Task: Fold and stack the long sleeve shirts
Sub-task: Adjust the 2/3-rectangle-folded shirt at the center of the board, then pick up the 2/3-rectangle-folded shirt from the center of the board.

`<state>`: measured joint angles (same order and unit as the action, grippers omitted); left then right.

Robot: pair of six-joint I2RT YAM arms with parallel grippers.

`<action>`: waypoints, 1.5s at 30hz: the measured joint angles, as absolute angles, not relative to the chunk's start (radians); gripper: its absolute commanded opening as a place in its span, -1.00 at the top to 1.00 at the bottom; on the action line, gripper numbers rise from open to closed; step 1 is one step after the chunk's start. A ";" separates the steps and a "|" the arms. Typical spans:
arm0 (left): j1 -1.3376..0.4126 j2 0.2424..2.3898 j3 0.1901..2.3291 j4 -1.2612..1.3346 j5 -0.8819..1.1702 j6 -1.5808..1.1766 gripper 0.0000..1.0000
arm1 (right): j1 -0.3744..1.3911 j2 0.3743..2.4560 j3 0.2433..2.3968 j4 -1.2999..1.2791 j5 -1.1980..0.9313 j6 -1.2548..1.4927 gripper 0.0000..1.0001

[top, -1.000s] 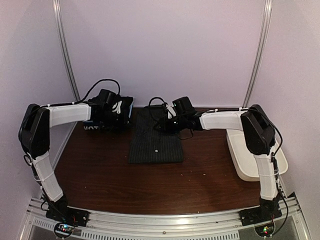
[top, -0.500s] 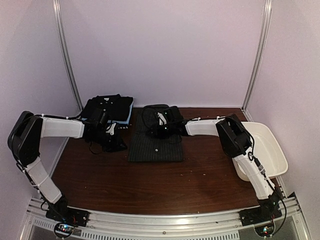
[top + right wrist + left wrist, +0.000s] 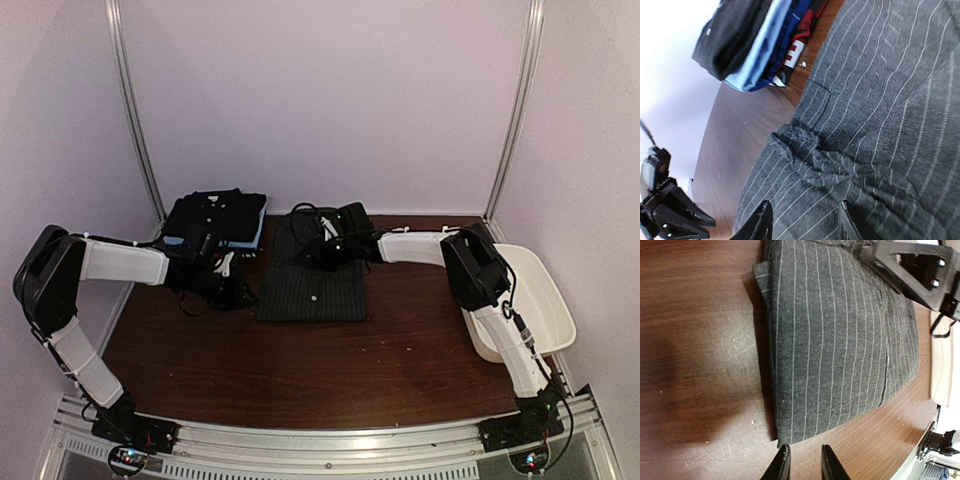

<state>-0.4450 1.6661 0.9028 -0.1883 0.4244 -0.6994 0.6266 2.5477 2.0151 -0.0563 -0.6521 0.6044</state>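
Note:
A charcoal pinstriped long sleeve shirt (image 3: 312, 288) lies folded in a rectangle at the table's middle. Its near left corner (image 3: 782, 432) sits just ahead of my left gripper (image 3: 805, 466), which is low over the wood, open by a narrow gap and empty. My right gripper (image 3: 802, 225) hovers over the shirt's bunched collar end (image 3: 840, 155), jaws open on either side of the cloth and gripping nothing. In the top view the left gripper (image 3: 243, 295) is beside the shirt's left edge and the right gripper (image 3: 324, 252) is over its far end. Folded black and light blue shirts (image 3: 215, 216) are stacked at the back left.
A white plastic tub (image 3: 548, 300) sits at the right edge behind the right arm. The stack (image 3: 747, 47) lies close to the pinstriped shirt's far left corner. Bare brown table (image 3: 300, 360) spreads in front of the shirt.
My left arm came down from the back-left stack to the table beside the pinstriped shirt. My right gripper moved left over the shirt's far end and its jaws widened.

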 measured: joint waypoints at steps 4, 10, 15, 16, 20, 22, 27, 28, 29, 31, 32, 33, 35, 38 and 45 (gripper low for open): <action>-0.445 1.666 0.897 -0.168 0.426 -0.706 0.54 | 0.603 2.447 1.924 -0.058 -0.654 0.592 0.10; -0.449 1.666 0.890 -0.155 0.427 -0.710 0.52 | 0.553 2.316 1.755 -0.010 -0.655 0.582 0.11; -0.456 1.666 0.884 -0.150 0.427 -0.712 0.51 | 0.538 2.205 1.508 0.023 -0.645 0.574 0.12; -0.458 1.666 0.883 -0.150 0.427 -0.712 0.51 | 0.539 2.179 1.460 0.030 -0.642 0.574 0.13; -0.466 1.666 0.883 -0.150 0.429 -0.712 0.51 | 0.545 2.038 1.279 0.052 -0.632 0.575 0.14; -0.467 1.666 0.879 -0.148 0.429 -0.712 0.51 | 0.546 1.966 1.215 0.072 -0.625 0.576 0.15; -0.468 1.666 0.862 -0.143 0.423 -0.712 0.51 | 0.558 1.812 1.066 0.130 -0.597 0.580 0.23; -0.468 1.666 0.860 -0.142 0.421 -0.712 0.51 | 0.563 1.789 1.035 0.134 -0.591 0.584 0.25; -0.468 1.666 0.857 -0.141 0.419 -0.712 0.51 | 0.571 1.773 1.007 0.141 -0.586 0.587 0.27; -0.468 1.666 0.856 -0.139 0.416 -0.712 0.51 | 0.588 1.759 0.965 0.151 -0.581 0.595 0.32; -0.468 1.668 0.856 -0.133 0.416 -0.712 0.51 | 0.599 1.759 0.947 0.158 -0.579 0.604 0.35; -0.468 1.670 0.856 -0.128 0.415 -0.712 0.50 | 0.604 1.759 0.937 0.161 -0.578 0.607 0.38; -0.468 1.675 0.856 -0.123 0.414 -0.713 0.51 | 0.618 1.759 0.925 0.165 -0.575 0.619 0.41; -0.468 1.688 0.856 -0.121 0.406 -0.713 0.51 | 0.632 1.765 0.925 0.193 -0.572 0.636 0.46; -0.468 1.710 0.857 -0.121 0.398 -0.713 0.51 | 0.635 1.832 0.914 0.242 -0.563 0.661 0.49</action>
<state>-0.4679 1.7100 0.8570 -0.1207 0.3985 -0.7128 0.6346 1.8324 0.9138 0.2417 -0.5629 0.6605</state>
